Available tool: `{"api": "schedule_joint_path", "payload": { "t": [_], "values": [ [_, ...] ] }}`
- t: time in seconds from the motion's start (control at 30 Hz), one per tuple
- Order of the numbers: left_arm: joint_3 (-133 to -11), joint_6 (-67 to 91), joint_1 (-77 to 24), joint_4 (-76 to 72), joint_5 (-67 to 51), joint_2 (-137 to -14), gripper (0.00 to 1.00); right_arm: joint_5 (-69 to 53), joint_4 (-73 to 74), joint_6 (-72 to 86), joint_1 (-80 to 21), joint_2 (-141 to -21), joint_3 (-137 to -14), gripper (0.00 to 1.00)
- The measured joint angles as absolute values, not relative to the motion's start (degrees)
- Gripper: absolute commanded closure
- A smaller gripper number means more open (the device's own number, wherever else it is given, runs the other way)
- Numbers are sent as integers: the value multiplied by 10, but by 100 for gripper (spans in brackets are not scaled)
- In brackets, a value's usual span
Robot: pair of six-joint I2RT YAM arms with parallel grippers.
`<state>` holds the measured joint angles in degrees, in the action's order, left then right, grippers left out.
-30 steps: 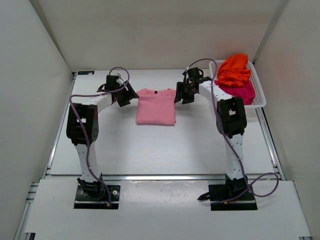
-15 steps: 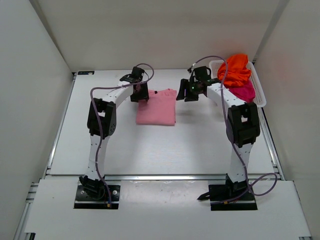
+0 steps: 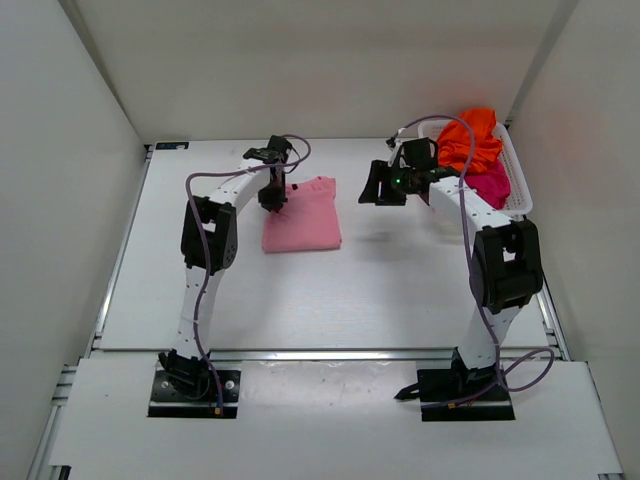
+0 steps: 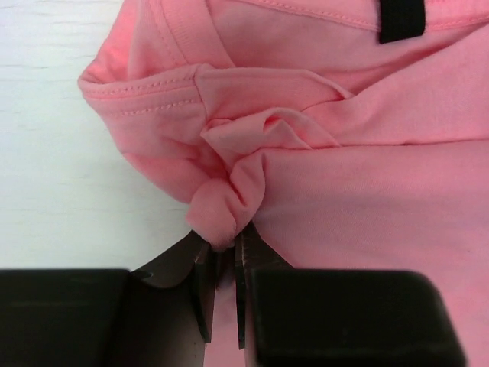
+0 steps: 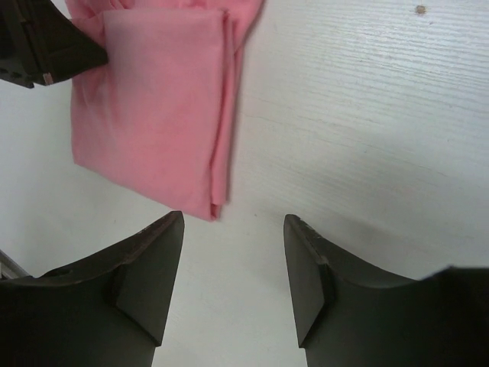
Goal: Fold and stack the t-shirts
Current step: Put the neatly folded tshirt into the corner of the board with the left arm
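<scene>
The light pink t-shirt (image 3: 301, 220) lies folded in a rectangle near the table's back middle, a little askew. My left gripper (image 3: 272, 197) is at its back left corner, shut on a bunched pinch of the pink fabric (image 4: 226, 218) between the fingertips (image 4: 243, 248). Off the shirt's right side, my right gripper (image 3: 374, 190) hovers open over bare table with nothing in it (image 5: 233, 229); the folded pink shirt (image 5: 153, 107) shows ahead and to its left. The orange t-shirt (image 3: 468, 137) sits piled on the magenta one (image 3: 490, 185) in the basket.
A white mesh basket (image 3: 519, 190) stands at the back right corner, beside the right arm. White walls close in the table on the left, back and right. The left gripper's dark finger (image 5: 42, 46) shows in the right wrist view's top left corner.
My left gripper moved right onto the pink shirt's back left corner and closed on it; the shirt shifted left and skewed. The right gripper drew away to the right, still open.
</scene>
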<state>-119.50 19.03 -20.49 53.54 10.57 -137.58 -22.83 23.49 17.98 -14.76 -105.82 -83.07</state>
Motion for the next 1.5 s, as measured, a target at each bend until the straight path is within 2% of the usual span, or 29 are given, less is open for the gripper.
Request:
{"api": "schedule_joint_path", "payload": {
  "t": [0.33, 0.53, 1.03, 1.5],
  "values": [
    [-1255, 156, -105, 594, 169, -1411, 100, -244, 221, 168, -142, -1006, -804, 47],
    [-1358, 130, -56, 616, 220, -1470, 100, -267, 208, 167, -137, -961, -764, 47],
    [-1408, 38, 40, 495, 280, -1493, 100, -288, 217, 168, -143, -949, -740, 48],
    [-1431, 11, 90, 378, 244, -1526, 100, -272, 274, 180, -177, -961, -798, 49]
  ]
}}
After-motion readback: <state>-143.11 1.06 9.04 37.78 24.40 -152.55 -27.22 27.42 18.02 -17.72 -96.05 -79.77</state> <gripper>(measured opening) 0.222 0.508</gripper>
